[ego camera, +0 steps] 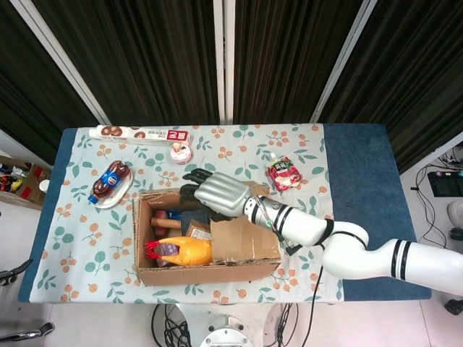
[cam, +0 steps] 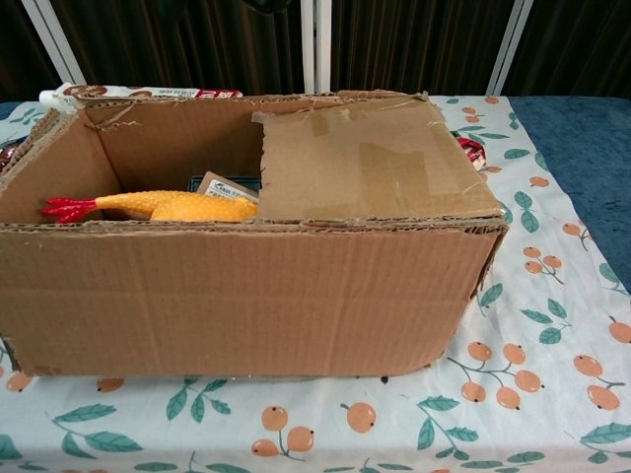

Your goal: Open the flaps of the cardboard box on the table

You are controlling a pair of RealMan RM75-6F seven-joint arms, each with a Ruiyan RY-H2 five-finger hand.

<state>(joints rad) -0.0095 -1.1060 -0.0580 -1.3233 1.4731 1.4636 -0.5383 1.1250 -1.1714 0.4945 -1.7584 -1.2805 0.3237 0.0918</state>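
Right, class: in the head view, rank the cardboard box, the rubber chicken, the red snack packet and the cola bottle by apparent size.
1. cardboard box
2. rubber chicken
3. cola bottle and red snack packet: too alike to rank.

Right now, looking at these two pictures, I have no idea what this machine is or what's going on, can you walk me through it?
It is a two-armed robot with human-like hands at a table. One picture looks down from its head; the other looks out from its chest, close to the cardboard box. The right hand reaches over the box's far edge, fingers partly curled, holding nothing; the left hand is barely in sight. One flap covers the box's right side. Inside lies a rubber chicken. On the cloth sit a soda bottle and a red snack packet.
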